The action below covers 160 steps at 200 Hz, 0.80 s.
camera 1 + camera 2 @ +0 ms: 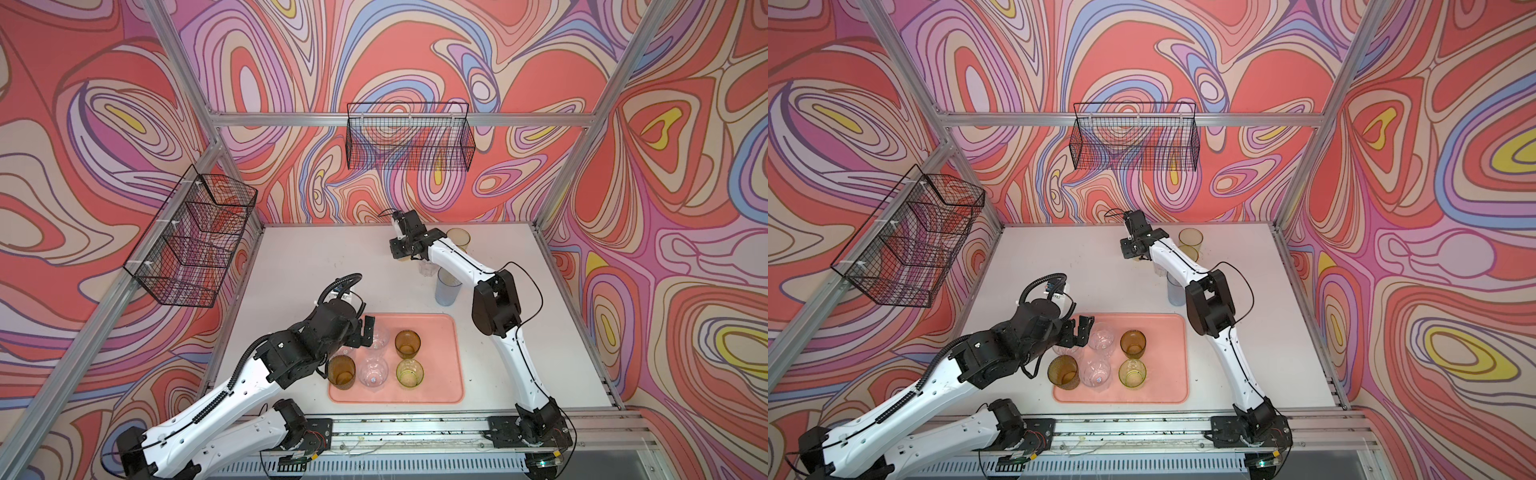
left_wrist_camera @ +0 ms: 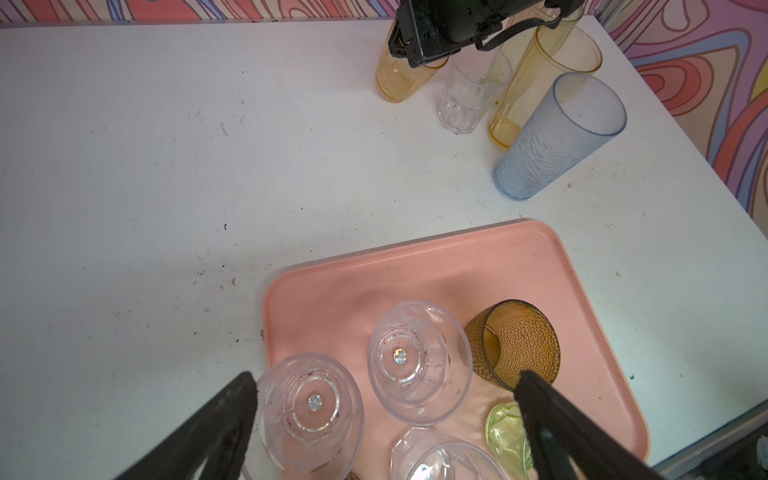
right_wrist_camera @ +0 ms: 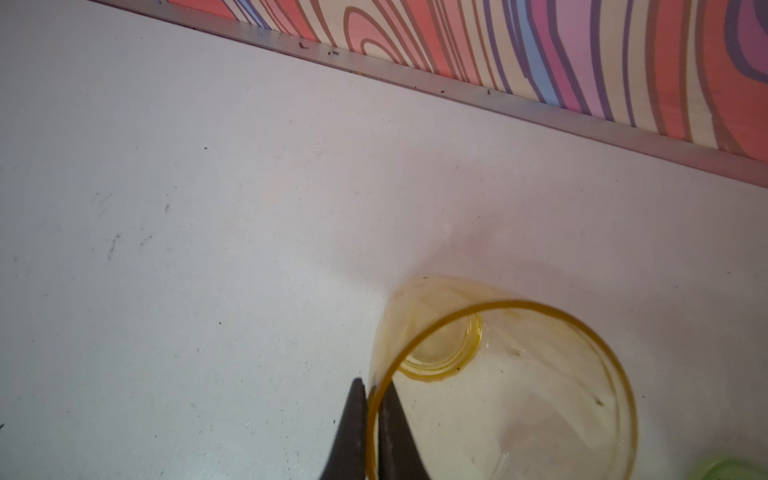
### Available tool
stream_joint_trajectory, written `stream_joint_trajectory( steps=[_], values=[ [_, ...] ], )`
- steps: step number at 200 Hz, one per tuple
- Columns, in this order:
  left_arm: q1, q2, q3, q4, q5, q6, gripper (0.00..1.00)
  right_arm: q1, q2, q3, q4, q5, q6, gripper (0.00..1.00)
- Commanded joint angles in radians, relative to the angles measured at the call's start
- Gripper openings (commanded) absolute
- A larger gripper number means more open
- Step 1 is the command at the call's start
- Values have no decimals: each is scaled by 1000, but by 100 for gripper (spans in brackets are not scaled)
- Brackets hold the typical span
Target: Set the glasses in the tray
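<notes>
Six tumblers (image 1: pixel 407 343) are standing on the tray (image 1: pixel 444 374) in a top view, the left hand (image 1: pixel 362 332) hovering wide open, the right hand (image 1: pixel 401 257) working well beyond it. Left wrist view: one pale blue tumbler (image 2: pixel 552 141) is waiting on the tabletop (image 2: pixel 166 166). Right wrist view: the right hand is pinching the rim of one upright yellow tumbler (image 3: pixel 519 395).

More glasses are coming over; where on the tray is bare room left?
In both top views the tray's right strip is bare, bordered by the brown glass, the green glass and the rim. A narrower band runs along the far rim. The left half is crowded with clear glasses beneath the open left hand.
</notes>
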<state>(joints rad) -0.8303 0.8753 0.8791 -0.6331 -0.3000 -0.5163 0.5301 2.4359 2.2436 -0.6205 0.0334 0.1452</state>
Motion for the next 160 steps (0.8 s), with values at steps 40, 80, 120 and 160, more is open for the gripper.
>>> stream_joint_trajectory(
  steps=[40, 80, 120, 160],
  values=[
    [5, -56, -3, -7, 0, -14, 100, 63, -150, -38, 34, -21, -11, 0],
    [5, -105, -17, -15, -1, -24, 100, 100, -205, -58, 20, -11, 14, 0],
    [5, -109, 16, -41, 34, -32, 100, 141, -288, -132, 21, 15, 76, 0],
    [5, -132, 33, -46, 61, -50, 100, 162, -410, -275, 28, -3, 162, 0]
  ],
)
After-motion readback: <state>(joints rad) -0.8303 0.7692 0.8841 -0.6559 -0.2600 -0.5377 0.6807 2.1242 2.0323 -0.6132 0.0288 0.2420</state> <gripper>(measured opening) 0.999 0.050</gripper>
